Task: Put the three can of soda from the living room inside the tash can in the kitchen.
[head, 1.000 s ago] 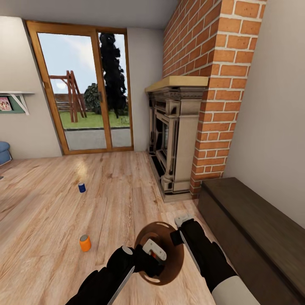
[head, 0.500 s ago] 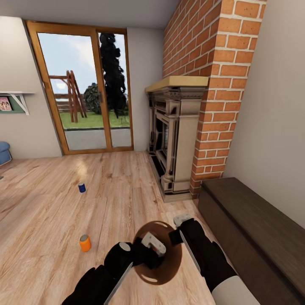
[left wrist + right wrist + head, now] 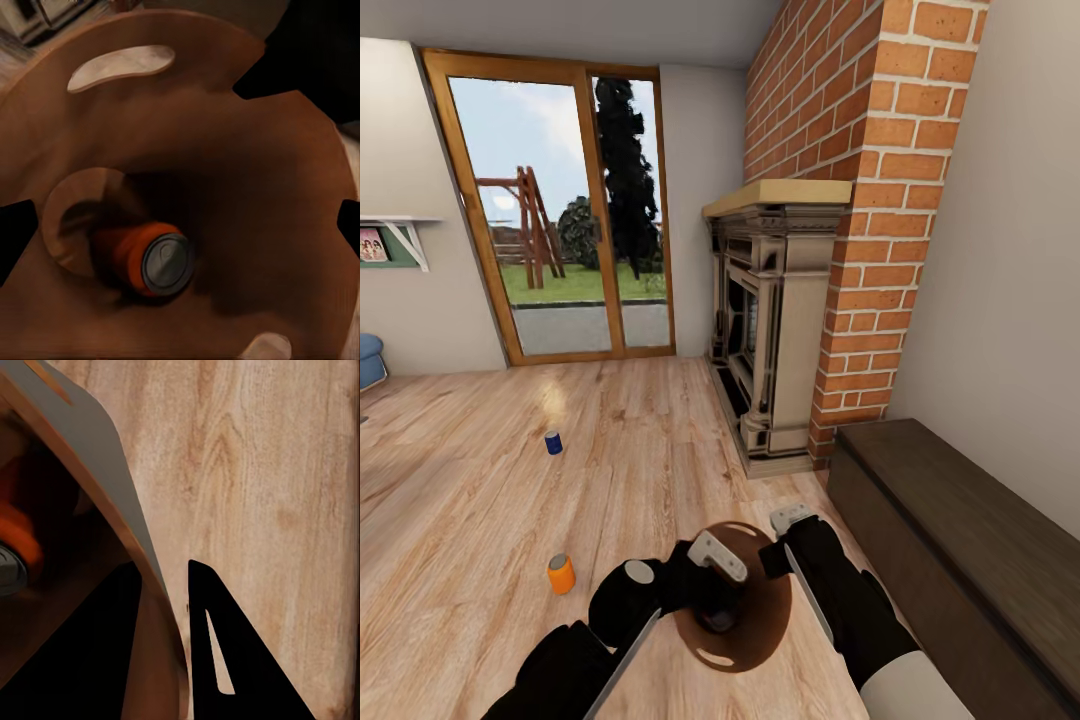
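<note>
Down inside the trash can, my left wrist view finds one orange can. My right gripper pinches its rim; my left gripper's opening I cannot tell.

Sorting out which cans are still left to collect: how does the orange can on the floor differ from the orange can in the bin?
The orange can on the floor stands upright on the wood planks, in the open; the orange can in the bin sits at the bottom of the trash can, already collected. Both are orange with grey tops.
</note>
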Tool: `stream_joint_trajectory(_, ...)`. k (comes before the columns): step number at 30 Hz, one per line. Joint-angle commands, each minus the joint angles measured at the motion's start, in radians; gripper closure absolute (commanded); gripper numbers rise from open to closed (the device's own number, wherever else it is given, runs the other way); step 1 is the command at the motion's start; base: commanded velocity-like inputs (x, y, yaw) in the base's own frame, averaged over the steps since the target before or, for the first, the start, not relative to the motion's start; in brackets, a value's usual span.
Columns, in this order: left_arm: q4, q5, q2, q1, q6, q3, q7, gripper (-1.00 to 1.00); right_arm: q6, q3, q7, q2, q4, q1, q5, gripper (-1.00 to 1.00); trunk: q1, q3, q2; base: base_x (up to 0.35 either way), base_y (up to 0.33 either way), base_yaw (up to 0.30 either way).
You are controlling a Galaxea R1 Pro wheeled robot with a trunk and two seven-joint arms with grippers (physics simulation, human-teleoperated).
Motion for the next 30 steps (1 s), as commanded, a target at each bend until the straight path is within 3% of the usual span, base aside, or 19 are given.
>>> stream_joint_trajectory(1, -0.006, 0.001, 0.006, 0.000, 0.000, 0.001, -0.006, -1.00, 0.000, 0.000, 0.002, 0.000, 0.000, 0.000, -0.020, 1.00, 0.000, 0.000, 0.000, 0.000, 0.000, 0.000)
stream_joint_trajectory(6, -0.017, 0.002, 0.039, 0.000, 0.000, 0.014, -0.015, -1.00, 0.000, -0.001, 0.002, 0.000, 0.000, 0.000, -0.020, 1.00, 0.000, 0.000, 0.000, 0.000, 0.000, 0.000)
stream_joint_trajectory(11, -0.028, 0.002, 0.060, 0.000, -0.001, 0.081, -0.045, -1.00, 0.000, -0.002, 0.002, -0.001, 0.000, 0.000, -0.020, 1.00, 0.000, 0.000, 0.000, 0.000, 0.000, 0.000)
stream_joint_trajectory(19, -0.039, 0.002, 0.101, 0.000, -0.009, 0.175, -0.207, -1.00, 0.000, -0.003, 0.002, -0.001, 0.001, 0.000, -0.020, 1.00, 0.000, 0.000, 0.000, 0.000, 0.000, 0.000)
stream_joint_trajectory(20, -0.042, 0.002, 0.111, 0.000, -0.010, 0.228, -0.291, -1.00, 0.000, -0.004, 0.002, -0.002, 0.004, 0.000, -0.020, 1.00, 0.000, 0.000, 0.000, 0.000, 0.000, 0.000)
stream_joint_trajectory(23, -0.043, 0.002, 0.129, 0.000, -0.012, 0.277, -0.370, -1.00, 0.000, -0.004, 0.002, -0.002, 0.005, 0.000, -0.020, 1.00, 0.000, 0.000, 0.000, 0.000, 0.000, 0.000)
stream_joint_trajectory(25, -0.043, 0.002, 0.143, 0.001, -0.013, 0.341, -0.466, -1.00, 0.000, -0.005, 0.002, -0.003, 0.005, 0.000, -0.020, 1.00, 0.000, 0.000, 0.000, 0.000, 0.000, 0.000)
stream_joint_trajectory(28, -0.042, 0.001, 0.162, 0.001, -0.035, 0.485, -0.632, -1.00, 0.000, -0.005, 0.002, -0.003, 0.006, 0.000, -0.020, 1.00, 0.000, 0.000, 0.000, 0.000, 0.000, 0.000)
stream_joint_trajectory(30, -0.041, 0.001, 0.169, 0.002, -0.044, 0.523, -0.674, -1.00, 0.000, -0.005, 0.001, -0.003, 0.006, 0.000, -0.020, 1.00, 0.000, 0.000, 0.000, 0.000, 0.000, 0.000)
